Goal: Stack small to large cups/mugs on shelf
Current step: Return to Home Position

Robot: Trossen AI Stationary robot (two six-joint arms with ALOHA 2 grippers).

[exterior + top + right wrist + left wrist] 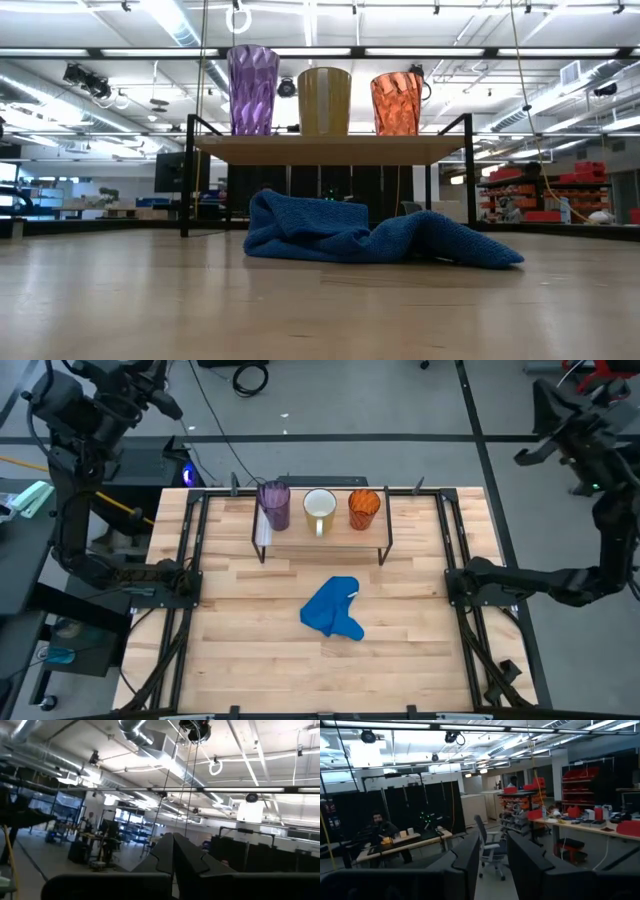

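Observation:
On the low wooden shelf (322, 536) at the table's far middle, three vessels stand upright on their bases in a row. From left to right they are a purple cup (274, 505), a yellow-tan mug (319, 510) and an orange cup (364, 508). The low view shows the same row: the purple cup (252, 90), the mug (325, 100) and the orange cup (397, 103). Both arms are raised off the table, beyond its far corners. My left gripper (492, 865) is open and empty, pointing out into the room. My right gripper (173, 857) is shut on nothing, pointing up toward the ceiling.
A crumpled blue cloth (333, 610) lies on the tabletop in front of the shelf, nearer the front edge. Black frame rails (190, 560) run along both sides of the table. In the left wrist view a person (380, 827) sits at a desk in the room.

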